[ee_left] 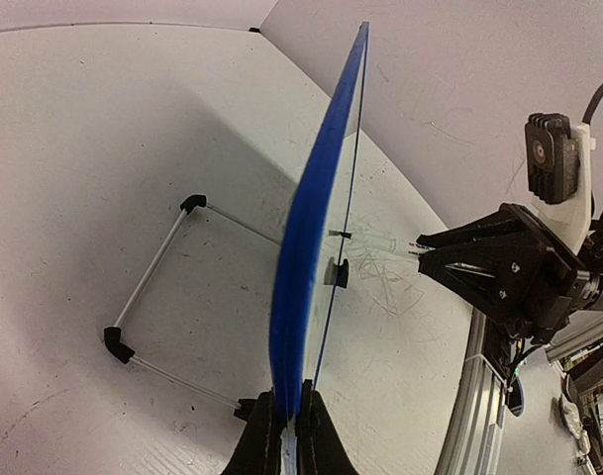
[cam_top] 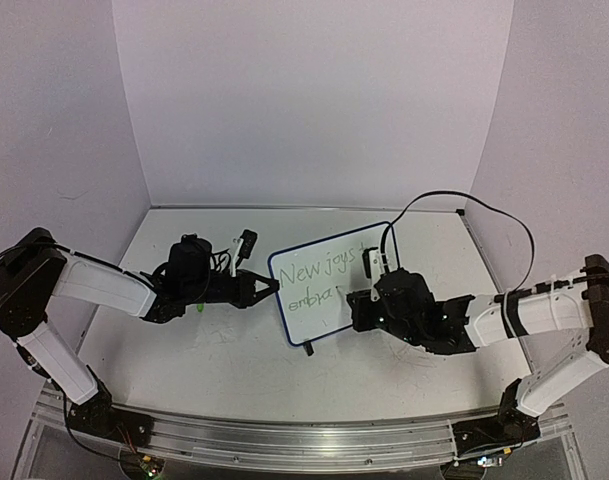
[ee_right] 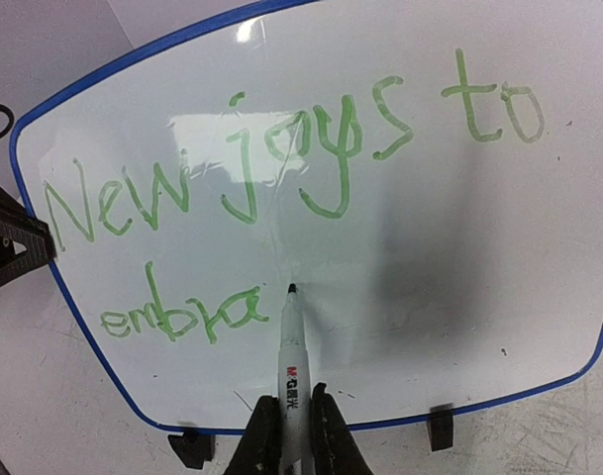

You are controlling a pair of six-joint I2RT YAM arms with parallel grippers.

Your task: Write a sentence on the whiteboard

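board (cam_top: 324,300) stands midway between the surface's (cam_top: 184,350) side edges, left jaws clamped on its rim. right jaws grip the pen (ee_right: 293,361), tip just after "embra" of the sentence (ee_right: 333,158); keep pressure light, letters level with that line

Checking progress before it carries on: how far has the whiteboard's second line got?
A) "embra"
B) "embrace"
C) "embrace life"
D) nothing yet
A: on the whiteboard the second line reads "embra", with the marker tip just right of the last letter.
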